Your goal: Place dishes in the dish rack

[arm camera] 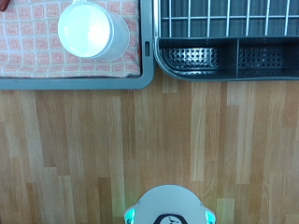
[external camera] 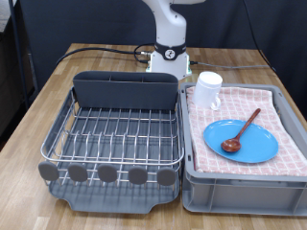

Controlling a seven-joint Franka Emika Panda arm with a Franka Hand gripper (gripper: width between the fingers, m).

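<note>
1. Zero dishes in the dish rack [external camera: 115, 134] so far, going by the exterior view. The wires are bare and I can't see anything poking out of its dark grey utensil caddy [external camera: 127, 89].
2. Same view: all three dishes sit in the grey crate [external camera: 245, 182], the one lined with pink checked cloth [external camera: 273, 110], just beside the dish rack on the exterior view's right. The blue plate [external camera: 242, 141] lies flat on the cloth, the wooden spoon [external camera: 240, 132] rests across the plate, and the white mug [external camera: 208, 89] stands at the crate corner nearest the caddy.
3. My arm [external camera: 171, 29] rises behind the caddy and runs out of the picture, so my gripper isn't visible there.
4. Wrist view: looking down at the wooden table [arm camera: 93, 149], with the mug on the cloth and the caddy end of the dish rack beside it. Both caddy compartments look empty.
5. My fingers don't show here either, so I can't tell whether they're open or closed. Nothing is visibly held. The whole job looks undone.
</note>
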